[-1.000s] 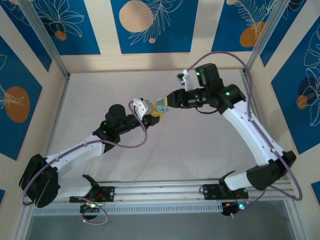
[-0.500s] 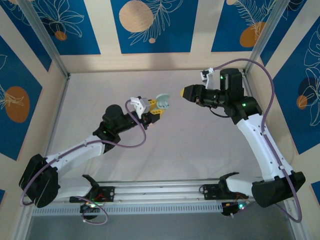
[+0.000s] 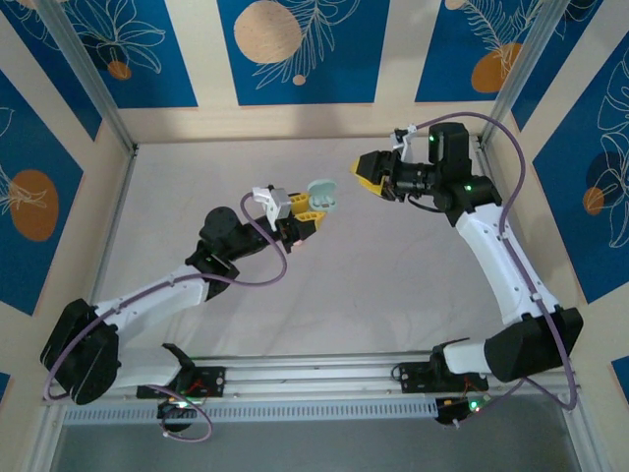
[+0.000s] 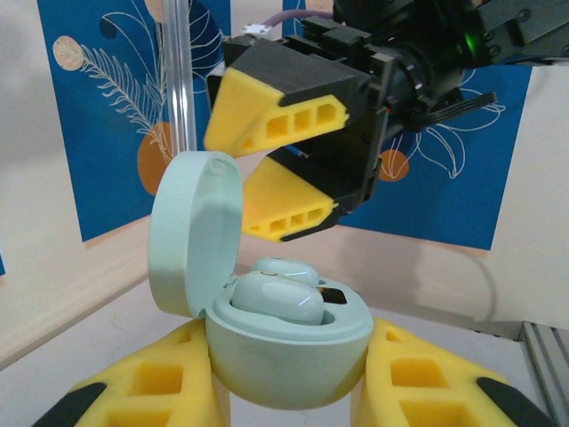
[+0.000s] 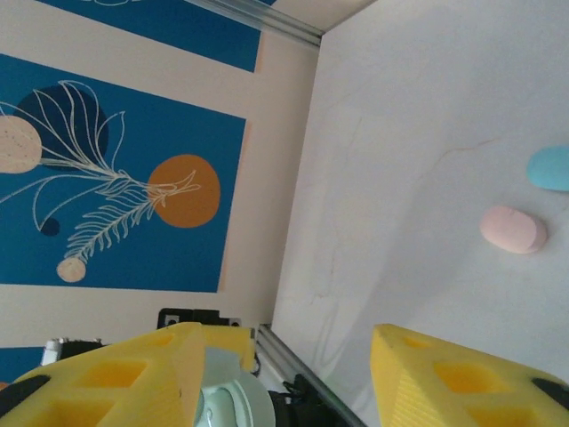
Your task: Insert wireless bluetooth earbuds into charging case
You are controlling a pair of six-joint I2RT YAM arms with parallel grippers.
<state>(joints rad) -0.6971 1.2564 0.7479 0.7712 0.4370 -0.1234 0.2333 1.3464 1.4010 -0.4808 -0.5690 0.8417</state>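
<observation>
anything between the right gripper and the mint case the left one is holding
Nothing visible does. Open air separates the open right gripper from the charging case gripped by the left gripper; its lid stands up, earbuds sitting inside.

Open mint case (image 4: 293,360), two earbuds (image 4: 274,298) seated

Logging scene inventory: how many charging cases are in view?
3. A mint case, lid open, clamped in the left end effector; a pink case and a light blue case, cut by the frame edge, lying apart on the table. Others may be hidden.
</observation>
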